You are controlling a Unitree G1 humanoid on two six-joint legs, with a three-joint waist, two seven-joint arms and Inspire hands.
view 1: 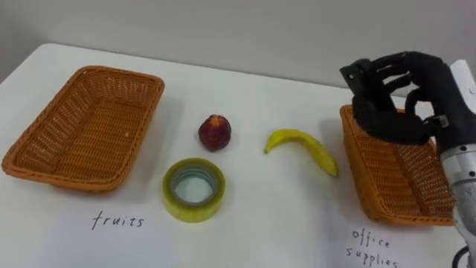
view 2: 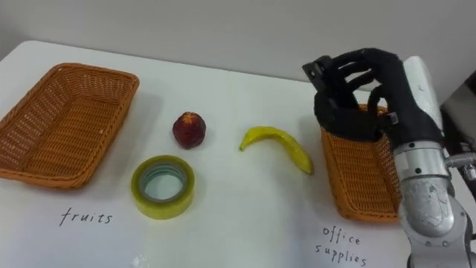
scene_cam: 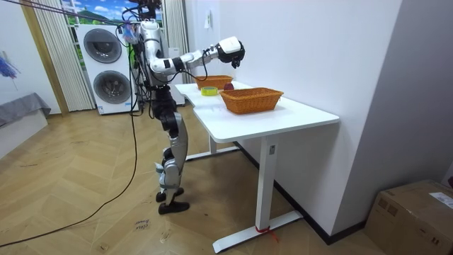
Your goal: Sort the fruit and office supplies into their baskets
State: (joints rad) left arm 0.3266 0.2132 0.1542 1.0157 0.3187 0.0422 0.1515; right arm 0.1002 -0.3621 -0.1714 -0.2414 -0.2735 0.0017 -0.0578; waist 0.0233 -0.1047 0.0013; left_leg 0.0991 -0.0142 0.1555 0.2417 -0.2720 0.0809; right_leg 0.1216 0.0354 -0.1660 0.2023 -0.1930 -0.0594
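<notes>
Room view gives me the robot standing upright at the side of the white table [scene_cam: 297, 117], its right arm stretched out above the tabletop and two stacked laundry machines [scene_cam: 110, 67] behind it. From the head camera I see the right hand [view 1: 394, 97] raised over the table, mostly closed and carrying nothing, its dark fingers bent inward. Right under that hand sits the right basket [view 1: 394, 186], woven and orange-brown; the palm hangs above its far left corner without touching the wicker, and I can see nothing lying in the part of the basket that shows. Well away to the hand's left, at the other end of the table, is the left basket [view 1: 82, 134], the same weave, with nothing inside it. Everything waiting to be sorted lies on the bare tabletop between the two baskets. The banana [view 1: 305, 147] is nearest, just to the left of the hand and below it, lying on its side close beside the right basket's left wall but apart from it. Farther left of the hand, and closer to the robot, the yellow tape roll [view 1: 195, 212] lies flat. The small red fruit [view 1: 214, 132] sits just beyond the tape, left of the banana, touching neither.
</notes>
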